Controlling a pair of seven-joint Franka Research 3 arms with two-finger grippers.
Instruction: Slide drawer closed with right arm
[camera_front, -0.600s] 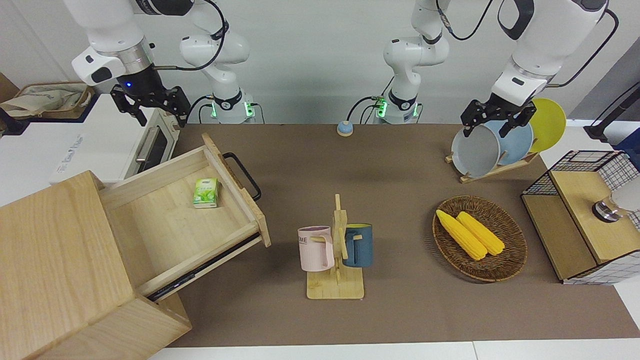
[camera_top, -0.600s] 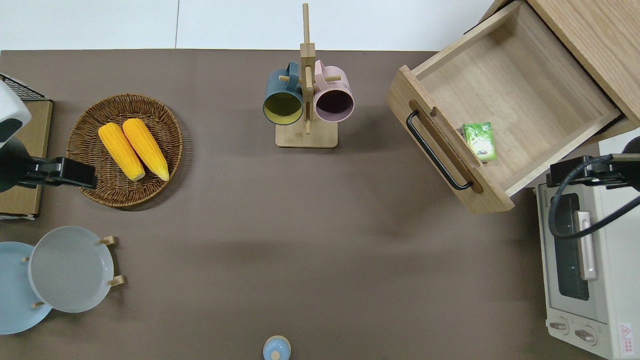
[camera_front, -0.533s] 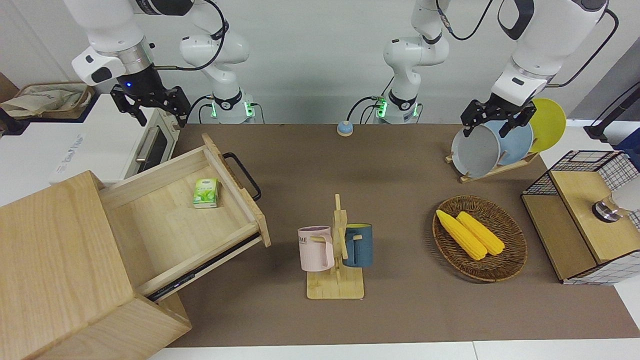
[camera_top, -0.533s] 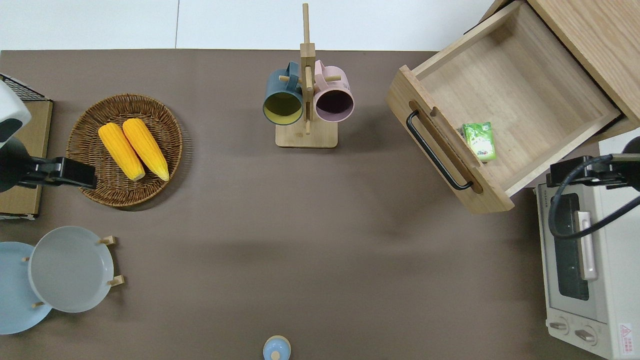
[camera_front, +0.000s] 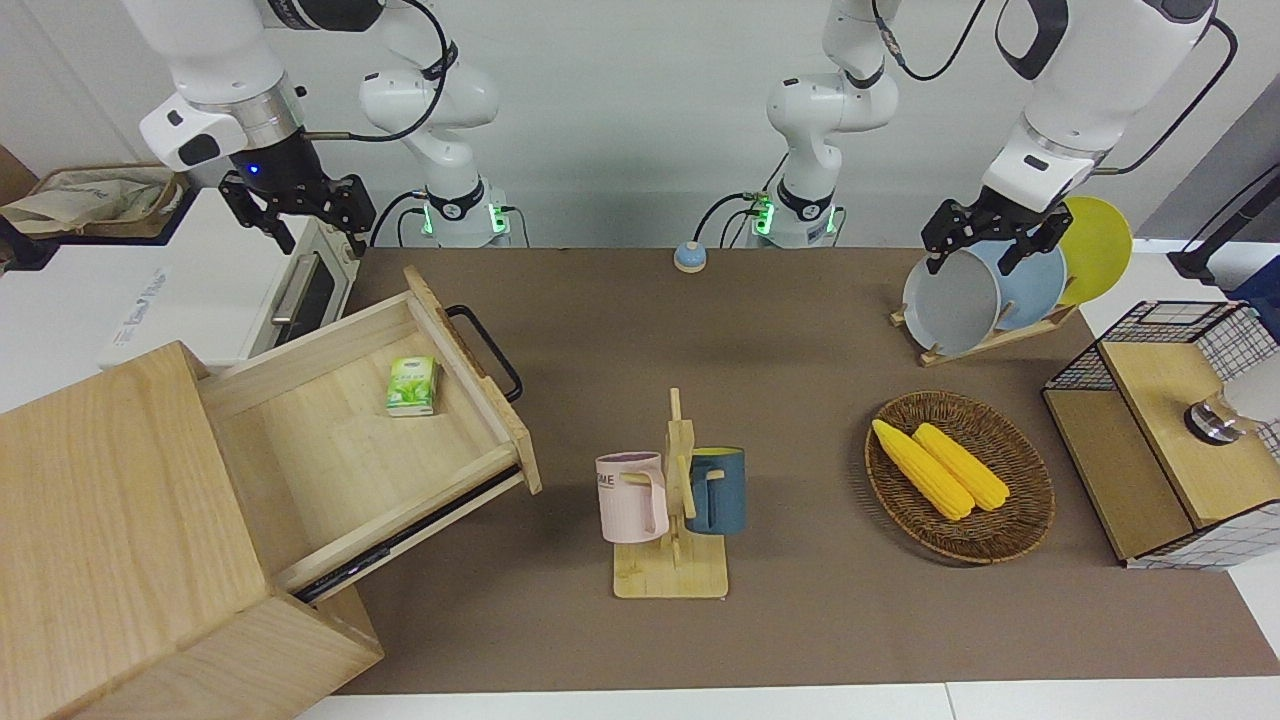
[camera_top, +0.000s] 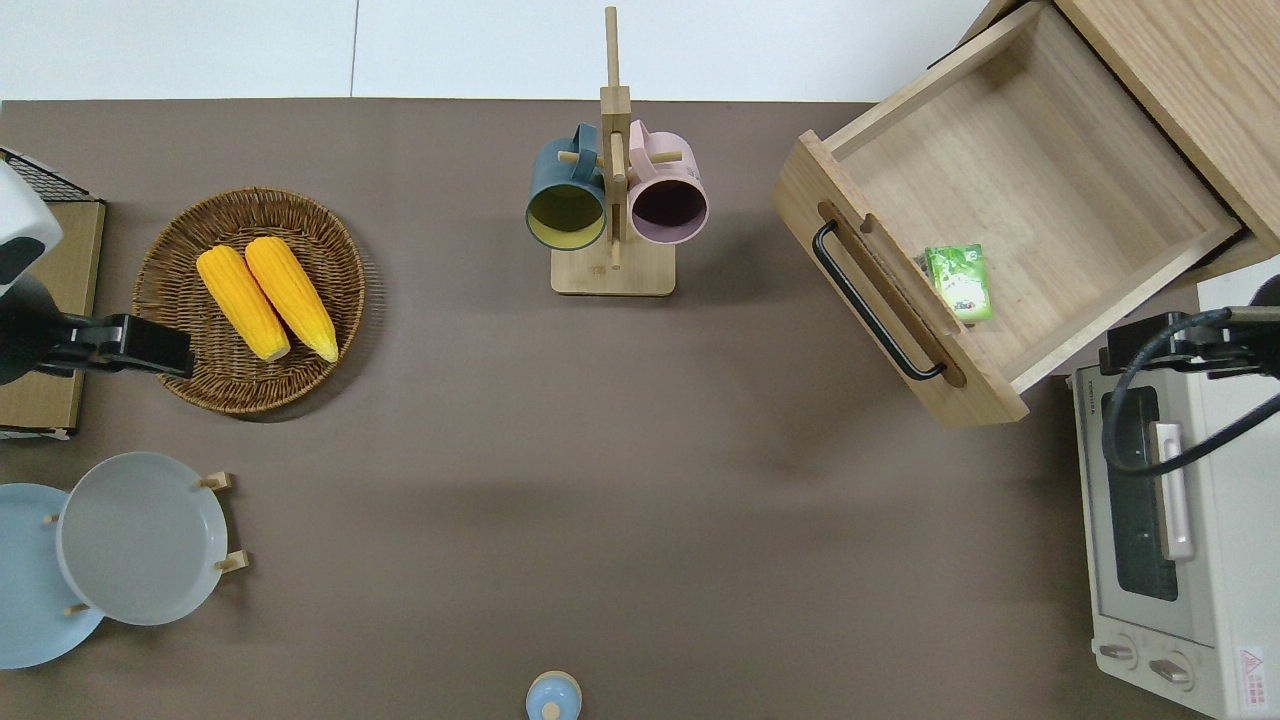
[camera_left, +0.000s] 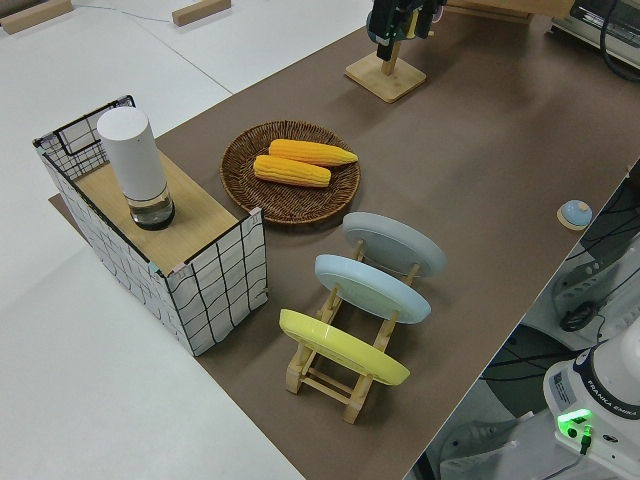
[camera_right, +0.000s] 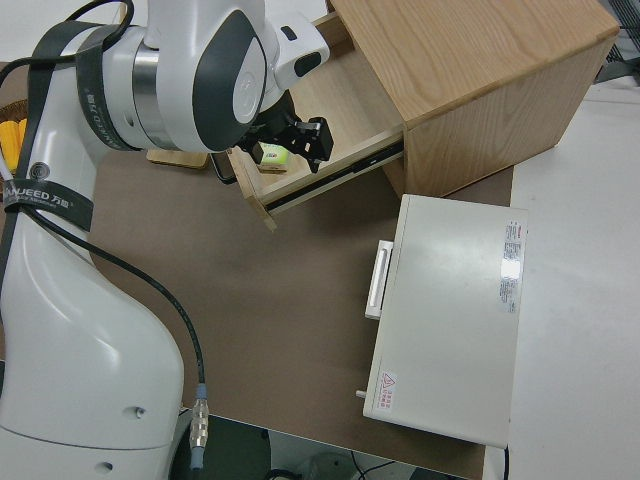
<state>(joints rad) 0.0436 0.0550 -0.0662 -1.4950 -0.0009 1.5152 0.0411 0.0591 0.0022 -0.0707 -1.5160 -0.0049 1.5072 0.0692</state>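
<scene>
Letters "ME" on the pink mug (camera_front: 632, 497). "FRANKA EMIKA" on a robot base (camera_left: 600, 398). Red warning triangle stickers on the white oven (camera_right: 447, 315). Words on the green packet (camera_top: 959, 282) too small to read.

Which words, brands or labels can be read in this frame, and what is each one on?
"ME": pink mug, the end of a word, the rest hidden.
"FRANKA EMIKA": robot base in the left side view.
"JEED" plus characters I cannot read: band on the right arm.
Toaster oven: brand mark and warning sticker too small to read.
Green box: print too small to read.
</scene>
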